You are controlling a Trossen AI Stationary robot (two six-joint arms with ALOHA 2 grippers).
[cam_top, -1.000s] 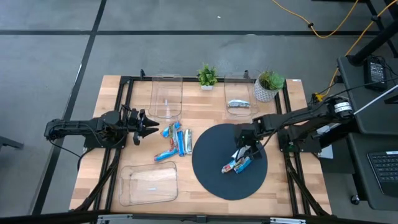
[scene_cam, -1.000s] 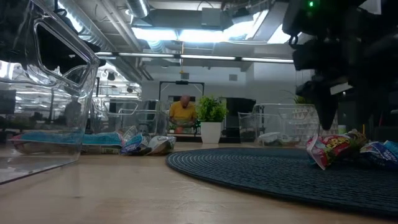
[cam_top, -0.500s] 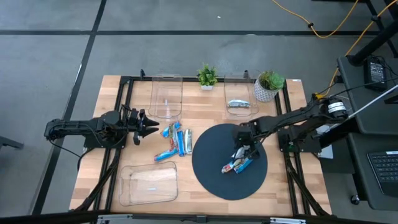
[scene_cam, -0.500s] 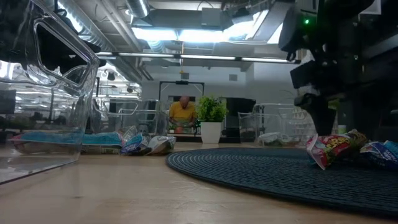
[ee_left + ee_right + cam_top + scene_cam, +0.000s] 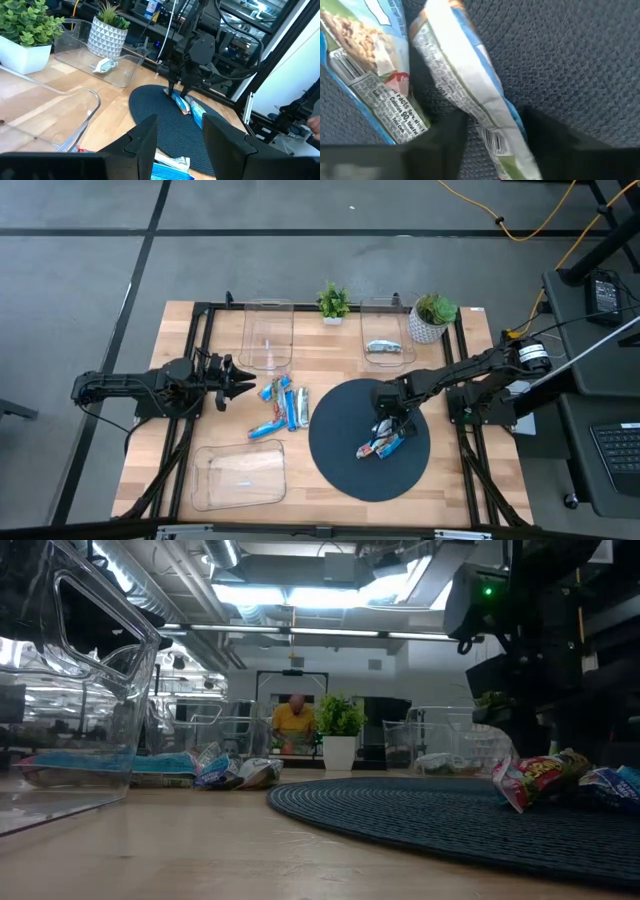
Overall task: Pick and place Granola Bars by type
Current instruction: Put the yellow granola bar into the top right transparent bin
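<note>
Three granola bars (image 5: 380, 446) lie on a round dark mat (image 5: 340, 440); in the low view one shows a red-orange wrapper (image 5: 535, 778) and one a blue wrapper (image 5: 612, 783). My right gripper (image 5: 386, 426) is low over them, open. Its fingers stand on either side of a blue-and-white bar (image 5: 465, 90), and two other bars lie beside it. Several more bars (image 5: 282, 408), mostly blue, lie on the wood left of the mat. My left gripper (image 5: 242, 378) hangs open just left of that pile, fingers (image 5: 145, 142) pointing toward the mat. My right gripper comes at the blue-and-white bar (image 5: 485, 125) from above, with one finger on each side of it, across its length. The bar lies flat on the mat. Whether the fingers touch the wrapper I cannot tell.
A clear tray (image 5: 384, 330) at the far edge holds one silver-white bar (image 5: 384, 347). Another clear tray (image 5: 266, 335) stands left of it, and a third (image 5: 238, 476) sits near the front edge. Two potted plants (image 5: 333, 302) (image 5: 432, 312) stand at the far edge. A person (image 5: 295, 720) is far behind.
My right gripper has moved a little toward the table's left edge and come down onto the three bars on the mat. The bars and my left arm have stayed where they were.
</note>
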